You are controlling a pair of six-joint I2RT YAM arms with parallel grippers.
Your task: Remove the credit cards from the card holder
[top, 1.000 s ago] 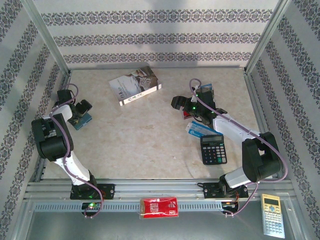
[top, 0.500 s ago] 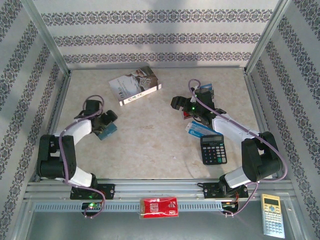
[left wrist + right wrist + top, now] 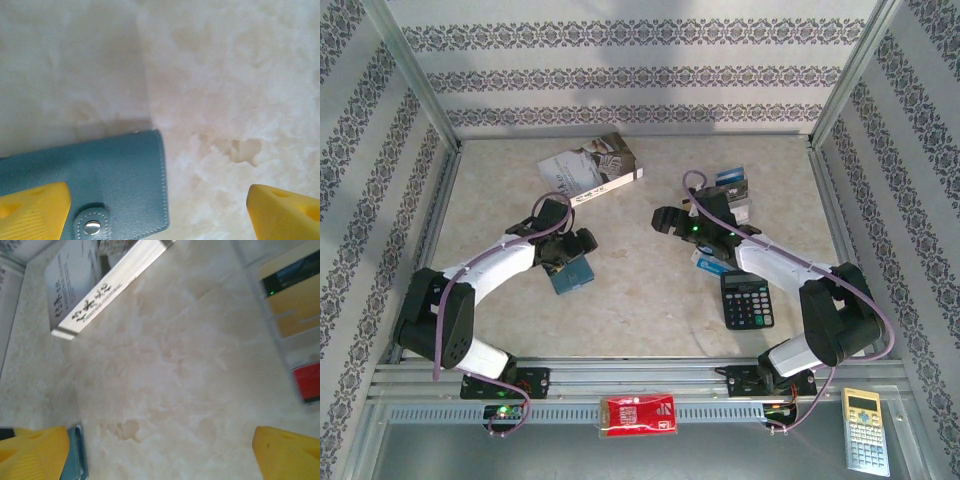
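**Item:** flat blue-grey soft folding card holder (image 3: 572, 275), folded shut with its snap strap fastened. It lies on the pale marbled table (image 3: 640, 320), left of centre, well apart from the black calculator (image 3: 747, 298) on the right and the grey-white book (image 3: 590, 170) on the far side.

**Left gripper** (image 3: 157, 210): yellow jaws spread wide, nothing clamped. One fingertip overlaps the holder's corner; whether it touches is unclear.

**Right gripper** (image 3: 157, 450): spread wide, empty, over bare table.

**Handling, as judged:** pin the holder's body with your left fingertip. Bring the right gripper in low and lift the strap first. The soft cover will likely slide if you press off-centre.
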